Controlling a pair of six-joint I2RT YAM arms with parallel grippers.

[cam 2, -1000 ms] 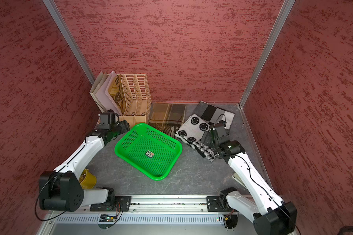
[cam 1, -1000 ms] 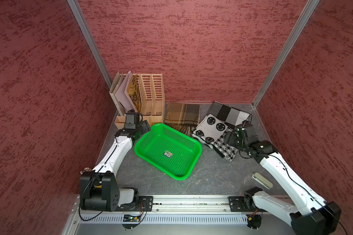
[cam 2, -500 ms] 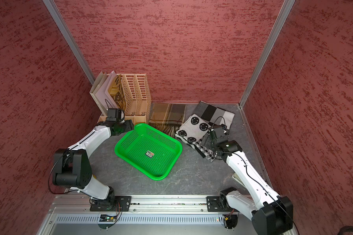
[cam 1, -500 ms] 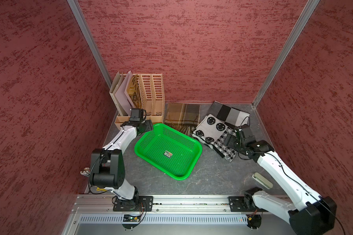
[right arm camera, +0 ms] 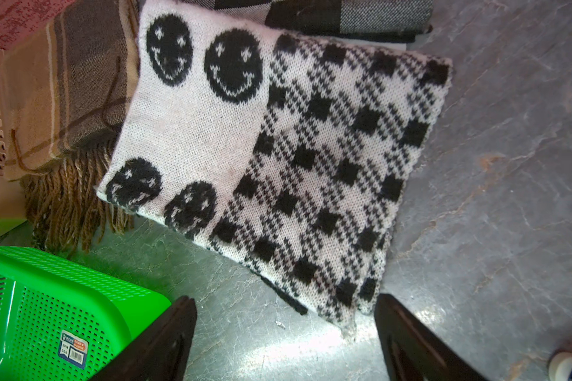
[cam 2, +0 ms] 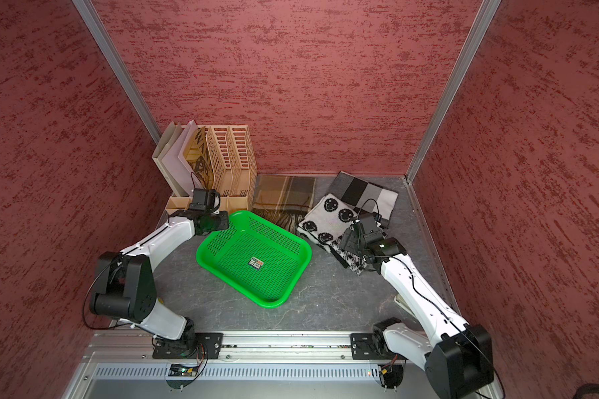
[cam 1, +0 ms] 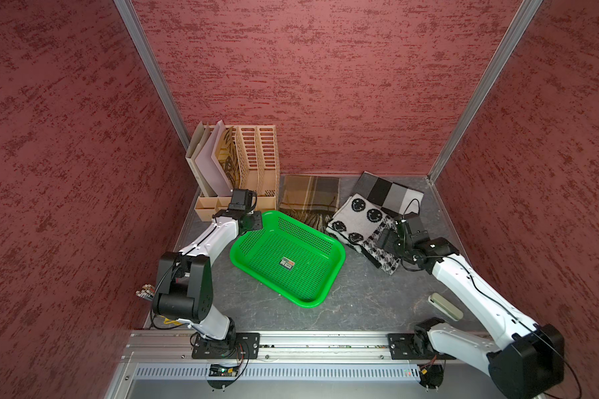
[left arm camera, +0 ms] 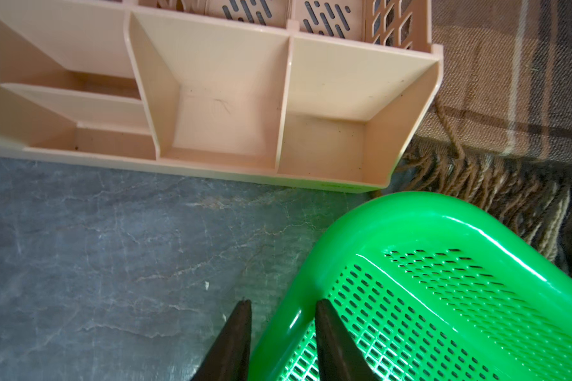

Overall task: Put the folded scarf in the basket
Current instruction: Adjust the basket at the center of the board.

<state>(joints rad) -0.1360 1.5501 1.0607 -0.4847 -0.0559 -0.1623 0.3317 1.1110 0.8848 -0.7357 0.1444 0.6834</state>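
Left wrist view, left end effector point(left arm camera: 281, 305) astride basket point(left arm camera: 443, 211) rim, grip unclear, right end effector point(right arm camera: 283, 297) wide apart.

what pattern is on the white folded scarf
White knitted scarf: black smileys and houndstooth checks, clearest in right wrist view.

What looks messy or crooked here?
Nothing is spilled or broken. The basket sits at a slant. The smiley scarf lies crooked too, partly on the grey scarf, and the brown scarf has straggly fringe right by the basket's rim.
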